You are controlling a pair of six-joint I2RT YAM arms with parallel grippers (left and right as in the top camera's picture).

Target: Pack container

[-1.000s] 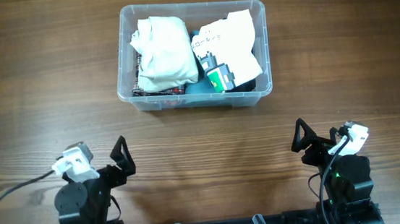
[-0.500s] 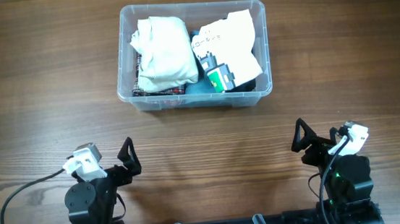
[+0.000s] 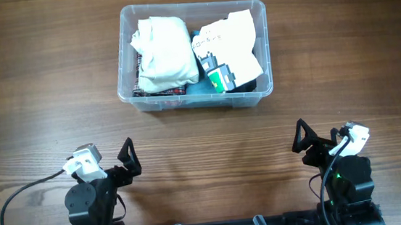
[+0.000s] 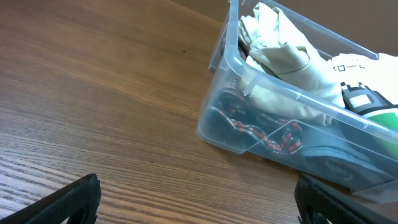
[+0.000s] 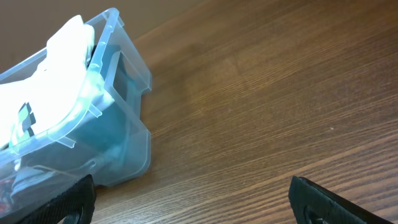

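Both left gripper (image 3: 126, 157) and right gripper (image 3: 302, 138) rest far from container (image 3: 197, 103)

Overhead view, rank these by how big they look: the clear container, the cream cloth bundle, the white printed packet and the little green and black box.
1. container, clearly largest.
2. cream cloth bundle and white printed packet: too alike to rank.
3. green and black box, smallest.
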